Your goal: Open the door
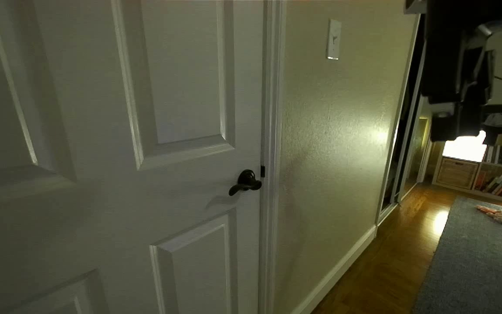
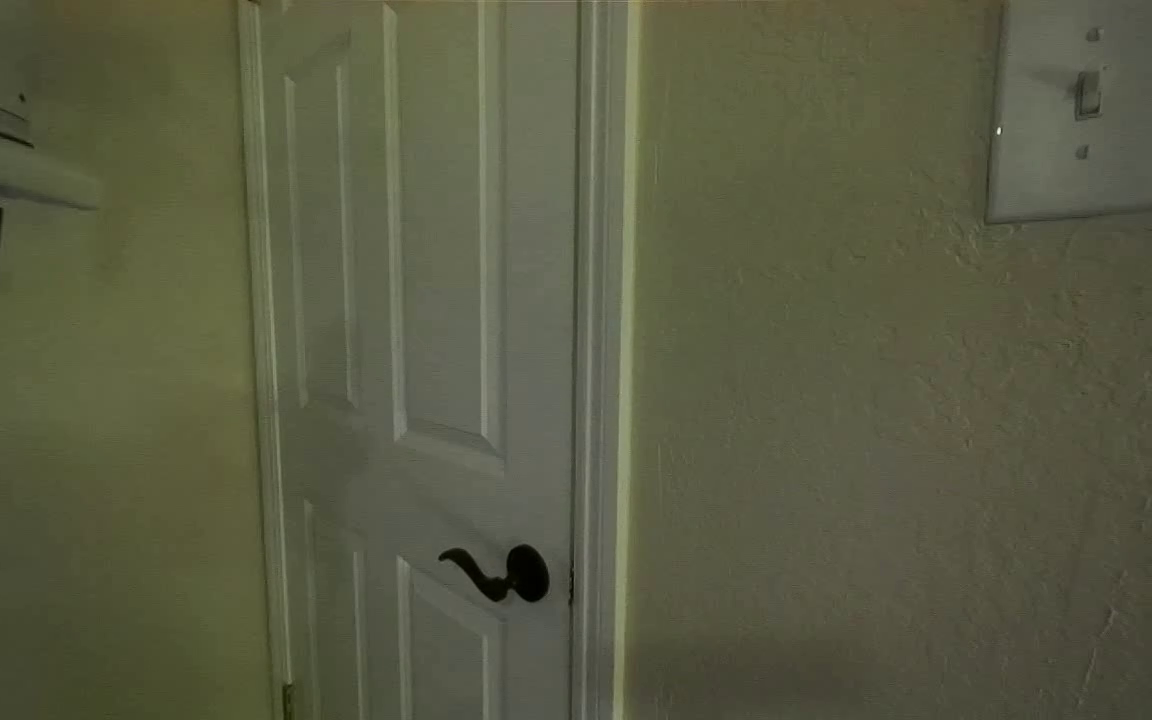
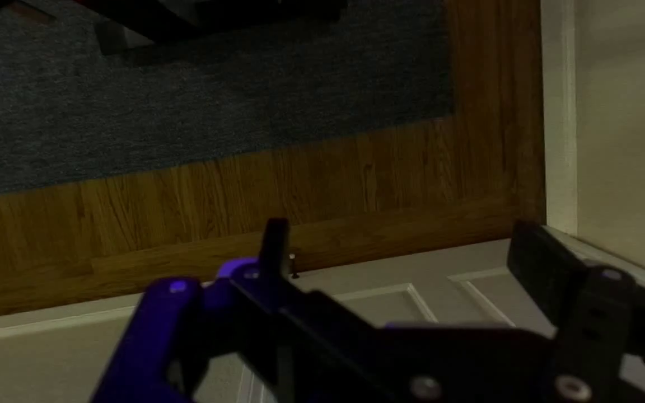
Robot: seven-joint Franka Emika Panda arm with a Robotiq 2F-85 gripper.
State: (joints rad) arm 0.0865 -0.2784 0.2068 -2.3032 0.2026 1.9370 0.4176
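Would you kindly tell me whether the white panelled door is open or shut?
Shut, it appears: in both exterior views the door sits within its frame, its edge by the lever handle running close along it.

One panelled door [image 1: 118, 192], one handle [image 1: 245, 183]

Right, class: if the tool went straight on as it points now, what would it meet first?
Probably the wooden floor near the door: the tool points downward, with wood ahead in the wrist view. Depth is unclear, though.
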